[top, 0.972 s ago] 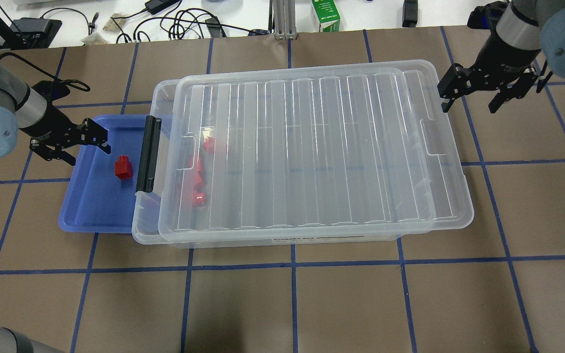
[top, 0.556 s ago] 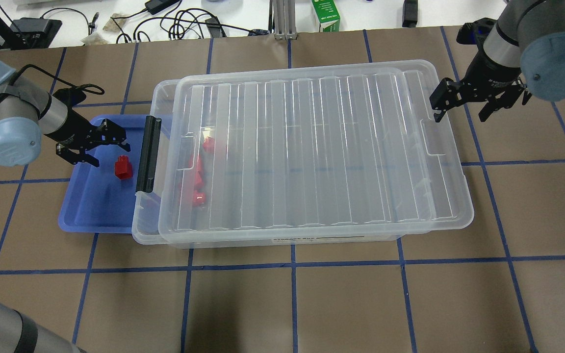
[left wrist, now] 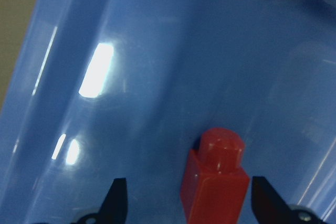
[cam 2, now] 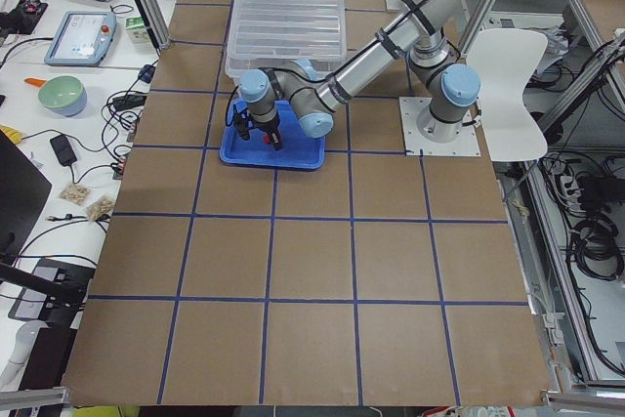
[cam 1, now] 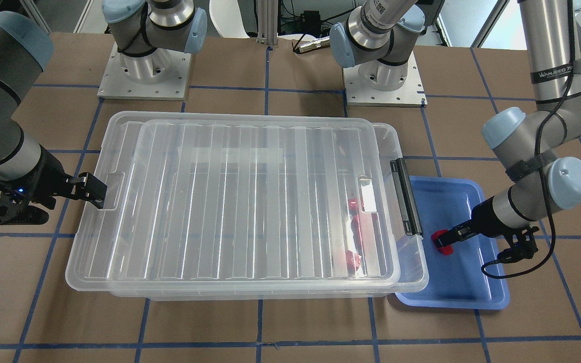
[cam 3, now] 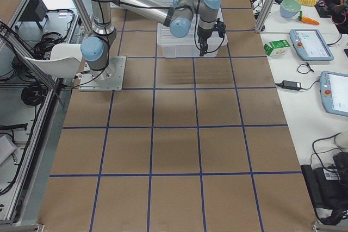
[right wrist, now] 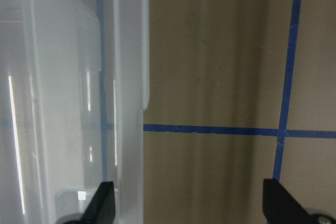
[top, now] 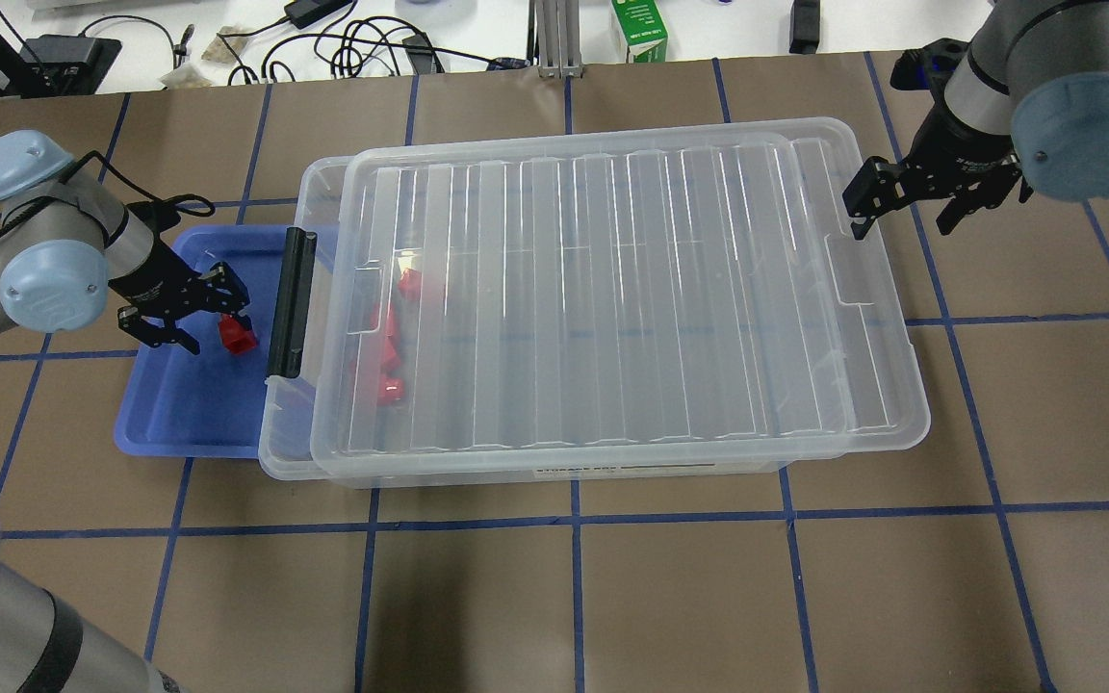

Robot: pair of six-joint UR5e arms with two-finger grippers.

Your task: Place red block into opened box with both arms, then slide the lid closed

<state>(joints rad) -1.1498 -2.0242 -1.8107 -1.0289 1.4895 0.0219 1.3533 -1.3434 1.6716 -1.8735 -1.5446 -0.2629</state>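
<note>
A brown counter [top: 574,597] marked with a grid of blue tape fills the overhead view, with a robot arm reaching in from each side.

In the middle sits the box [top: 277,460], a large shallow clear bin. The ribbed clear lid [top: 612,289] lies on top of it but is shifted toward the robot's right. It overhangs that short end and leaves a narrow strip of the box uncovered at the other end. That offset is probably what keeps the box open for loading.

A smaller blue tray [top: 174,414] sits against the uncovered end, partly tucked under it. This likely keeps the carry into the gap short. A black bar latch [top: 290,303] runs along that same end. Several other red pieces [top: 386,356] show through the lid, already inside the box.

The right end effector [top: 901,226] hovers at the lid's overhanging end with its fingers spread. One finger is over the lid's rim and the other over the counter. It holds nothing and seems placed to push the lid shut later.

The left end effector [left wrist: 190,199] is down in the tray with its fingers spread wide. The red block [left wrist: 216,182] lies on the tray floor between them. A gap shows on each side of it, so it is not yet pinched.
</note>
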